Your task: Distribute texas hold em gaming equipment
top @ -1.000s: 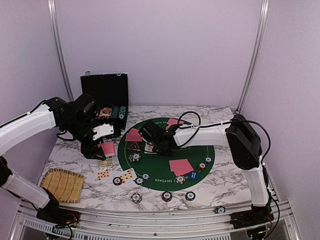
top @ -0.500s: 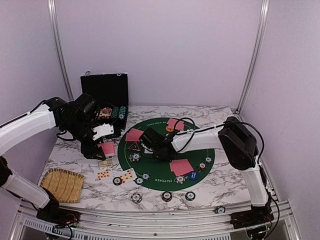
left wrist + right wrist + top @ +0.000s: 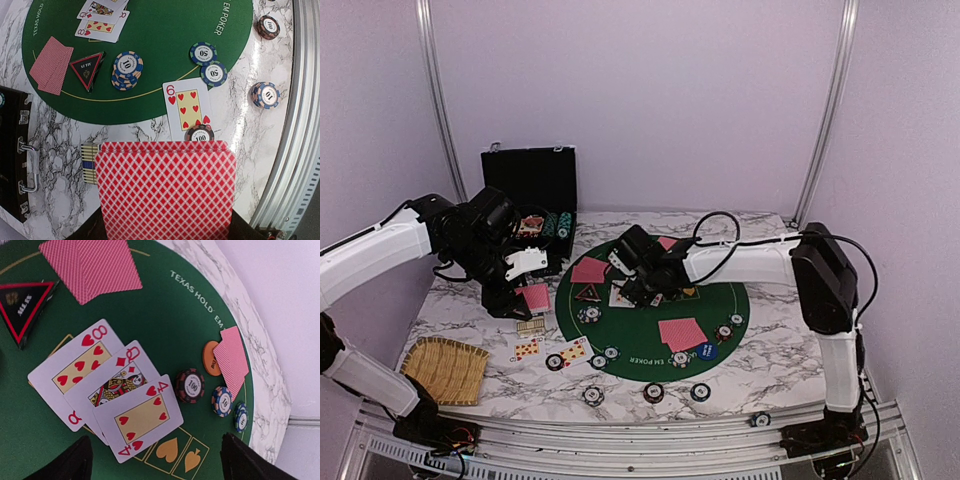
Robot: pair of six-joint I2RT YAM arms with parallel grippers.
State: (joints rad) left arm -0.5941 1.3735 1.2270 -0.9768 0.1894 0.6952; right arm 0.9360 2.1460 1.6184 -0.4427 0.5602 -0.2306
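My left gripper [image 3: 527,287] hangs over the marble left of the green poker mat [image 3: 650,350]. It holds a stack of red-backed playing cards [image 3: 165,190] that hides its fingers. My right gripper [image 3: 157,462] stands open above the mat's centre with nothing between its dark fingers [image 3: 75,462]. Just beyond them, three face-up cards [image 3: 107,390] lie fanned: eight of hearts, queen of diamonds, four of hearts. A dark triangular marker [image 3: 22,307], an orange button [image 3: 210,359] and a blue button [image 3: 706,351] lie on the mat. So do striped chips [image 3: 190,385] and red-backed pairs [image 3: 92,265].
An open black chip case [image 3: 532,190] stands at the back left. A woven straw mat [image 3: 445,368] lies at the front left. A six of hearts [image 3: 187,107] lies face up on the marble with a chip on its corner. Loose chips [image 3: 653,392] line the table's front.
My right gripper has opened by the face-up cards, leaving the four of hearts on the fan. The left arm has not moved.
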